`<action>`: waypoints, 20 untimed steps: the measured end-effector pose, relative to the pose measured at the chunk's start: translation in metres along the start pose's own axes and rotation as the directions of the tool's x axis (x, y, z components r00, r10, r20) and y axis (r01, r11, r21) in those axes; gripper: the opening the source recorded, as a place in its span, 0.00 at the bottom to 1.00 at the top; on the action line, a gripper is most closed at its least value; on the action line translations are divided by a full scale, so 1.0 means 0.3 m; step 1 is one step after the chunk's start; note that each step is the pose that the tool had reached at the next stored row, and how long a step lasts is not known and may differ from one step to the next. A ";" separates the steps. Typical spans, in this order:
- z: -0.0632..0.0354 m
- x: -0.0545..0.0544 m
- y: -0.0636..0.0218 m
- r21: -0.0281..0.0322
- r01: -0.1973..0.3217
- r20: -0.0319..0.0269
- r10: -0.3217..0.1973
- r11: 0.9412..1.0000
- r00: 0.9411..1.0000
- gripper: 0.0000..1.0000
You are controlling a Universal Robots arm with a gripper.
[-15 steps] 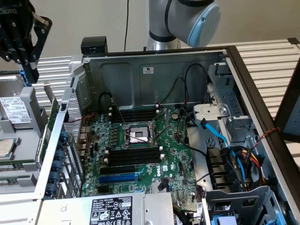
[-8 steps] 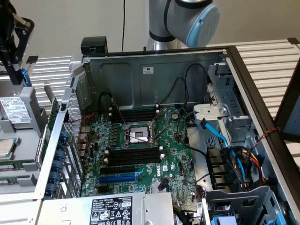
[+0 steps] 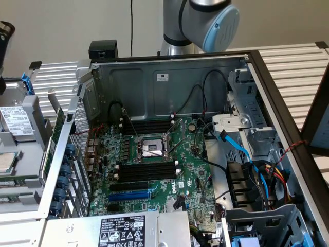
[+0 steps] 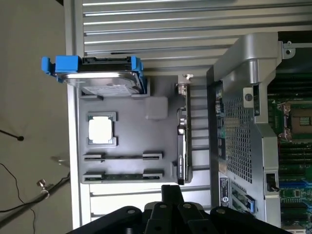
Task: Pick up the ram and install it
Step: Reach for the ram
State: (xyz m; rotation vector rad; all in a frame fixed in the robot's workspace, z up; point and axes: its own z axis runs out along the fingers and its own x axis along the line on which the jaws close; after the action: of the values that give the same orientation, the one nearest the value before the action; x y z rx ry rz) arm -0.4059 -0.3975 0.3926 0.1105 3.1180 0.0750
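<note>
The pincer (image 4: 171,192), jaws together and gripping nothing, is hovering over the grey tray (image 4: 131,126) beside the computer case (image 4: 243,122), where the ram (image 4: 122,176) is lying untouched in its cradle; the hard drive (image 4: 107,90) label is showing no legible print.

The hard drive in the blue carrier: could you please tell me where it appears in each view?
Exterior view: the hard drive lies at the exterior view's far left, outside the computer case.
Wrist view: the hard drive sits at one end of the grey tray, beside the case.
Shared landmark: the loose processor chip next to the drive.
</note>
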 end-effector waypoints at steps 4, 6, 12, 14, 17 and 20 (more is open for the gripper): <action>-0.001 0.061 -0.004 0.000 0.000 0.000 0.000 1.000 1.000 0.11; -0.002 0.090 -0.006 0.000 0.000 0.000 0.000 1.000 1.000 0.11; -0.004 0.161 -0.011 0.000 0.000 0.000 0.000 1.000 1.000 0.11; -0.004 0.162 -0.012 0.000 0.004 0.002 -0.004 1.000 1.000 0.11; -0.004 0.162 -0.011 -0.001 0.054 0.001 -0.054 0.999 0.999 0.11; -0.004 0.162 -0.011 -0.003 0.107 -0.001 -0.107 0.994 0.994 0.11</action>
State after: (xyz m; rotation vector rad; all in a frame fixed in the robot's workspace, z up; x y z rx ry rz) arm -0.4547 -0.3975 0.3926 -0.0574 3.1180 0.0771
